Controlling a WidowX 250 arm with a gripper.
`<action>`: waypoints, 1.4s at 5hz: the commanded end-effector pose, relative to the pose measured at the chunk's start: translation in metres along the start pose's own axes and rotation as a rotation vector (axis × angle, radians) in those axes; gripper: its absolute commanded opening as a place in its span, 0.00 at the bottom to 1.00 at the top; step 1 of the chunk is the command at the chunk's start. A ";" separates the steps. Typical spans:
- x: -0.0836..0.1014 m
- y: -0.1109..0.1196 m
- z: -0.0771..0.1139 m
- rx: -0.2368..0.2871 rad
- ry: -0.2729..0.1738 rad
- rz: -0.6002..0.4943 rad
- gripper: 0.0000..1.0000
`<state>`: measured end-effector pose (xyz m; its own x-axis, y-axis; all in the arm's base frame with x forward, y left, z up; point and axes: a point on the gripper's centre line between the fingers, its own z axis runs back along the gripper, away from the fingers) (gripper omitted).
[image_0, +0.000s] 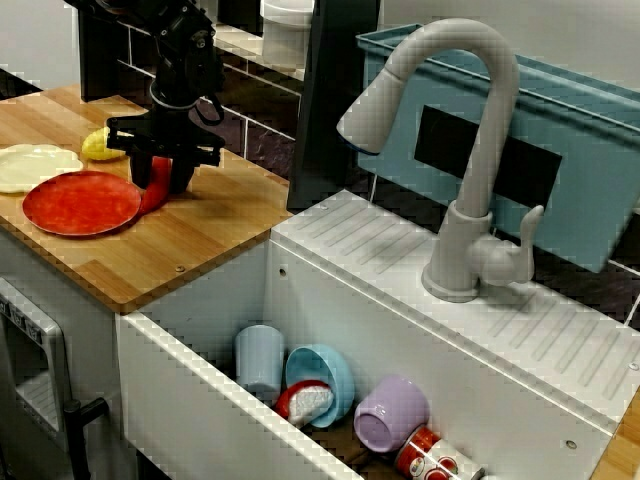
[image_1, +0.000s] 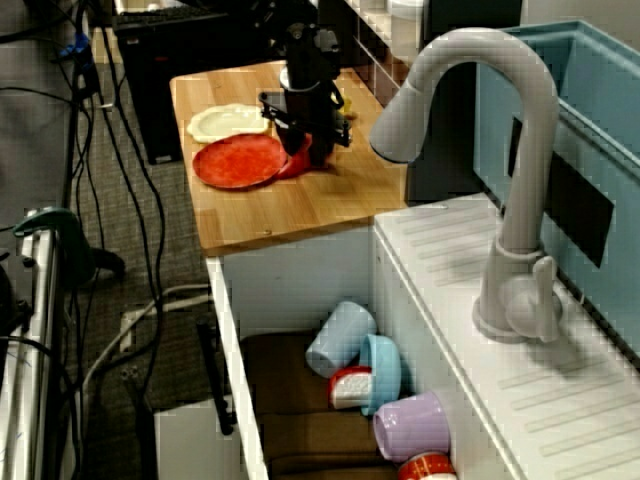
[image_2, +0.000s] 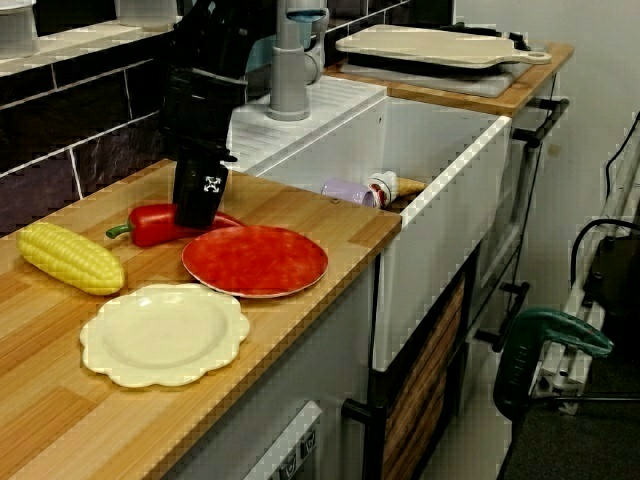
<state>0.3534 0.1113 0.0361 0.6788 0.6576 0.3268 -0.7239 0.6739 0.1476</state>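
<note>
Claw (image_0: 163, 180) is down at counter level, black fingers (image_2: 200, 190) standing either side of a long glossy red pepper w/ green stem (image_2: 148, 226). Pepper lies flat on the butcher-block wooden counter (image_0: 205, 240). Seen from the counter's end, its stem points away from the sink and its other end pokes out past the near finger. Jaws sit part-spread round the pepper; cannot tell from any view whether the pads press it or only bracket it.

Neighbours:
- Flat round red plate (image_2: 255, 260): touching or just beside the pepper, on the front side.
- Yellow corn cob (image_2: 70, 258): near, on the stem side.
- Scalloped cream plate (image_2: 165, 336): in front of the cob, rim close to the red plate.
- White apron sink (image_2: 450, 175): well apart, pastel cups (image_0: 390, 415) lying in it.

Risks, as judged:
- Pepper skin looks slick + rounded, and the fingers sit twd the end away from the stem, not mid-body. If raised like this, the long end prob. droops, or the pepper swivels between the pads and poss. squirts out.
- Fingertips are v. low to the wood, so any more descent means a scrape or jam on the counter.
- Plate rim is right by the near finger. A sideways shift cd nudge the red plate or ride up on it, sliding it twd the counter edge.
- Red on red: the pepper/plate boundary is hard to read in the high view by the faucet, so an offset error cd go unnoticed.
- A dropped pepper cd roll. The cob and plates block 2 sides, but the sink side is open.
</note>
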 end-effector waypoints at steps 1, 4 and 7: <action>0.024 0.013 0.038 -0.066 -0.050 0.029 0.00; 0.045 0.015 0.072 -0.125 -0.009 0.090 0.00; 0.037 0.032 0.061 -0.075 0.004 -0.026 0.00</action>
<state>0.3488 0.1250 0.0722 0.7204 0.6507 0.2399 -0.6874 0.7157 0.1231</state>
